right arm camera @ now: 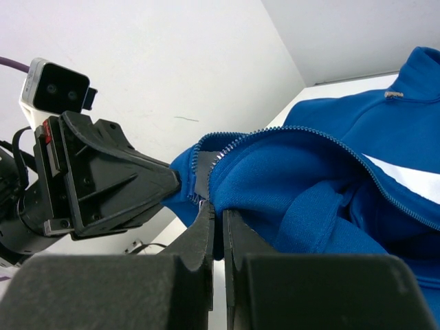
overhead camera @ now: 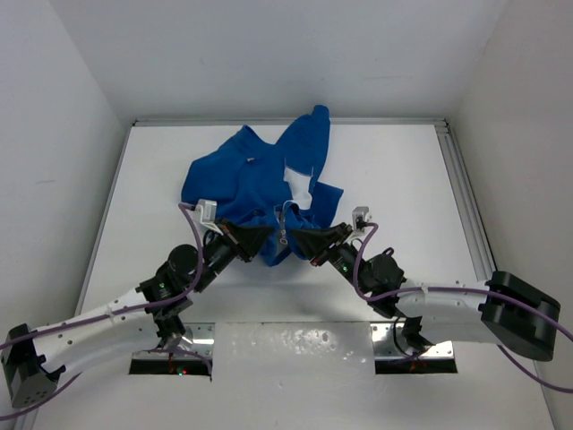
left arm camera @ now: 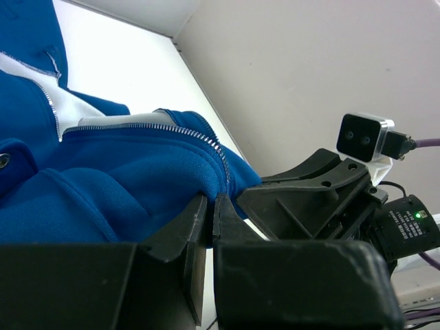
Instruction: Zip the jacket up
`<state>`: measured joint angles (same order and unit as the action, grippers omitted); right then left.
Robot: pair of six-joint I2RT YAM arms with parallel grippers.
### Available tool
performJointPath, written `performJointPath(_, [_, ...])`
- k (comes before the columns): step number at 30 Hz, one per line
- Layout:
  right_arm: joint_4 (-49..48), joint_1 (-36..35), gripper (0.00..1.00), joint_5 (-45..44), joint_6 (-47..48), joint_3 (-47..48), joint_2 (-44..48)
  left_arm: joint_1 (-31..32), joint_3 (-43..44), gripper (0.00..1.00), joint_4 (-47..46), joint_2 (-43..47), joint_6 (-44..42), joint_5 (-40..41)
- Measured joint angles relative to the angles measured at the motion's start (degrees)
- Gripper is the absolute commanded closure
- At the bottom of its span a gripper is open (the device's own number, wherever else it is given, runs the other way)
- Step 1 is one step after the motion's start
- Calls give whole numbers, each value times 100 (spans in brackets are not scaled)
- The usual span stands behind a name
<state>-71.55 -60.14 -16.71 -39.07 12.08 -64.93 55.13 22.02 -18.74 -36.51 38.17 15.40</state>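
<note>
Top external view: a royal-blue fleece jacket [overhead camera: 233, 175] lies crumpled on a white table [overhead camera: 403, 179], around the middle and reaching toward the far side. Its front is open and a white patch [overhead camera: 300, 185] shows inside. Two robot arms reach in from the near edge and meet at the jacket's near hem. The left hand [overhead camera: 266, 235] and the right hand [overhead camera: 300, 237] sit close together with their tips facing, one on each side of the front opening.

Left wrist view: the left hand is closed narrow, pinching a thin fold of blue fabric at the bottom end of the silvery zipper [left arm camera: 172, 128]. The right hand faces it just beyond.

Right wrist view: the right hand is likewise closed narrow on the hem of the other front edge, with zipper teeth curving away above it.

The jacket looks light, soft and floppy, so it will likely sag and bunch rather than keep its shape. The best hold is probably the stiffer zipper tape near its bottom ends, pulled taut so both sides line up. The slider cannot be picked out with certainty.
</note>
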Motion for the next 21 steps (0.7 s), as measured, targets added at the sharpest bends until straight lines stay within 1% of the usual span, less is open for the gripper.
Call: performJointPath(21, [0,0,100,24,-22,0,0,0,0,100,-31,-149,-20,2])
